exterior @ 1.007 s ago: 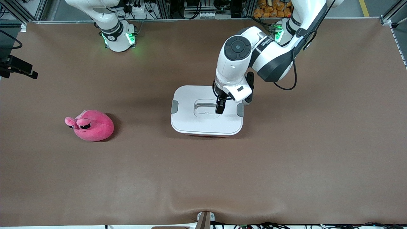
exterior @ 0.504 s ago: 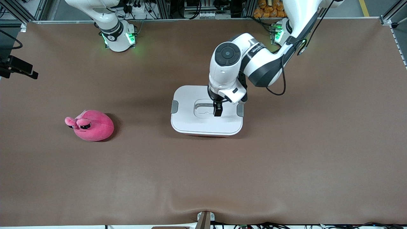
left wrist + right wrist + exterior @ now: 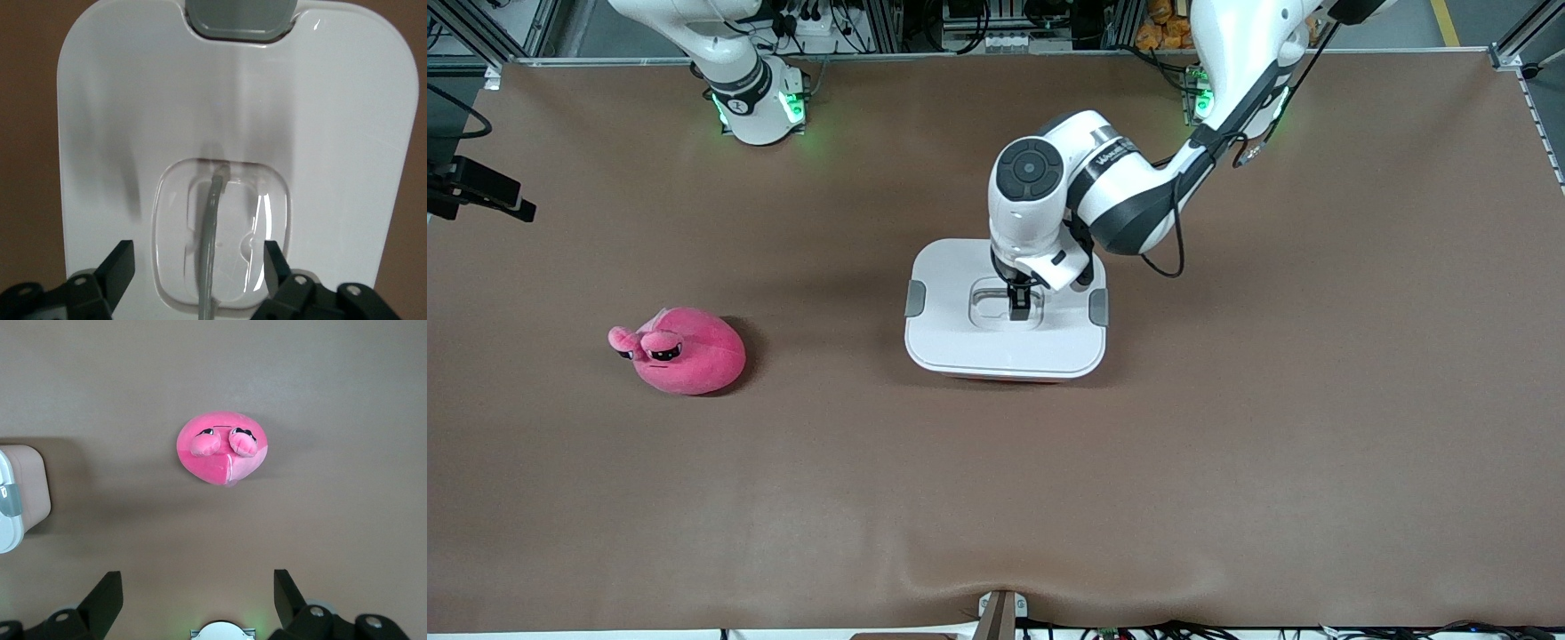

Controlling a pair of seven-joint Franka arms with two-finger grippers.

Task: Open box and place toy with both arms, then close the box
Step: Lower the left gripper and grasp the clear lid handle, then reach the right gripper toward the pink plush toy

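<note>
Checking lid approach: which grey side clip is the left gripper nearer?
The clip toward the left arm's end; left gripper hangs open over the lid's handle recess.

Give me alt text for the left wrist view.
The left gripper, fingers open, hangs just above the recessed centre handle of the box's white lid, straddling its grey bar. One grey side clip shows at the lid's edge, brown table around it.

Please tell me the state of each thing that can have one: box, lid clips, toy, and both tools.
box: closed, lid on.
grey clips: down.
toy: lying on table, outside box.
left tool: open, fingers astride the lid handle.
right tool: open, high over the table, waiting.
</note>
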